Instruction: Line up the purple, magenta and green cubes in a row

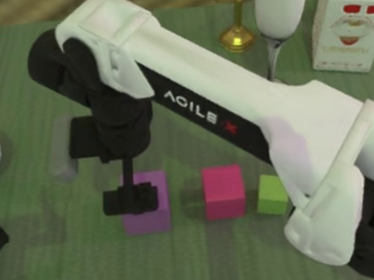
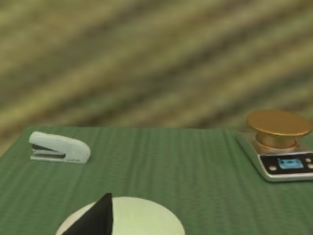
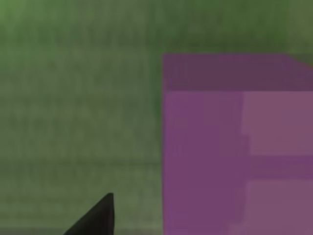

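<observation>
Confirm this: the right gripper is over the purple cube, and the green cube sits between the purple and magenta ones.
Not quite. In the top view the magenta cube sits in the middle, between the purple cube and the green cube. The right gripper is indeed over the purple cube.

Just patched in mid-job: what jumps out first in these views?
The big white right arm sweeps diagonally across the table from the right, its hand over the purple cube. That cube already sits in a row with the magenta cube and the smaller green cube. The right wrist view is half filled by the purple cube.
</observation>
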`<action>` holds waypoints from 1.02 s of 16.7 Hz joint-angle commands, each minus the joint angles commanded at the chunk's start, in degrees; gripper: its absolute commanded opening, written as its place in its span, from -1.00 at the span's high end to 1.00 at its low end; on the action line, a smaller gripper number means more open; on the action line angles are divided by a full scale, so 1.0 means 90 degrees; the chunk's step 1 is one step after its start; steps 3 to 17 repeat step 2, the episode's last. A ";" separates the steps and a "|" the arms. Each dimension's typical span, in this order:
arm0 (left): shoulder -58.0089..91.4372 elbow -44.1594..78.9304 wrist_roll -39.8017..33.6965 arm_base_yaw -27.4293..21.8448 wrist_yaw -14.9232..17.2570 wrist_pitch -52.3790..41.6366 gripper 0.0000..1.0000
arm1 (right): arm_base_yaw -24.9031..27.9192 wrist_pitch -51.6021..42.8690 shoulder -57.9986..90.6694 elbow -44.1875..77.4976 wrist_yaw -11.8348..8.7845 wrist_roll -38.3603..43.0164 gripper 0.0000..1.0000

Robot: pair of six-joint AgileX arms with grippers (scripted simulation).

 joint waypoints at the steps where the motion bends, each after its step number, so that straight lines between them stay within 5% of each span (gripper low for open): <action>1: 0.0000 0.0000 0.0000 0.0000 0.0000 0.0000 -1.00 | 0.0000 -0.0070 0.0017 0.0076 0.0001 0.0001 -1.00; 17: 0.0000 0.0000 0.0000 0.0000 0.0000 0.0000 -1.00 | 0.0000 -0.0082 0.0020 0.0089 0.0001 0.0001 -1.00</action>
